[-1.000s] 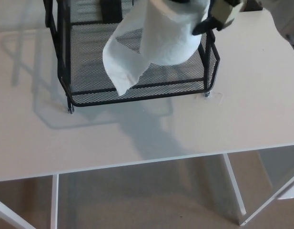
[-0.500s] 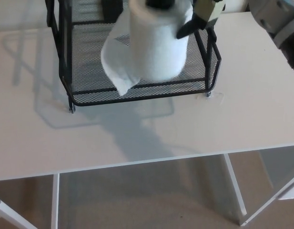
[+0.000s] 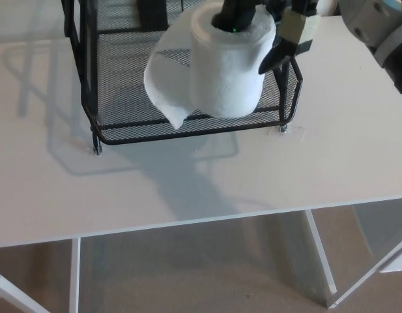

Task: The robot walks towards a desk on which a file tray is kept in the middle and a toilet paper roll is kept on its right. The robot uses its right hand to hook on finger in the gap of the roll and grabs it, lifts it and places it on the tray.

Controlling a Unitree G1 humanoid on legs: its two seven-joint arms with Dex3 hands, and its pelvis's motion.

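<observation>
Toilet paper, a white roll standing upright with its core hole facing up, sits over the front right part of the black wire-mesh file tray. Whether its base rests on the mesh or hangs just above it cannot be told from the head view. A loose tail of paper peels off the roll's left side and droops to a point near the tray's front rail. The robot's right hand comes in from the upper right: one black finger is hooked down into the core hole, where a small green light shows, and another black finger presses against the roll's right side, so the fingers grasp the roll. A tan block sits on the hand just above that outer finger, and a grey forearm runs off the top right corner. The tray stands on a pale, off-white tabletop, its small feet touching the surface. Below the tabletop's front edge, white frame legs and a beige floor are visible. The left hand does not show.
</observation>
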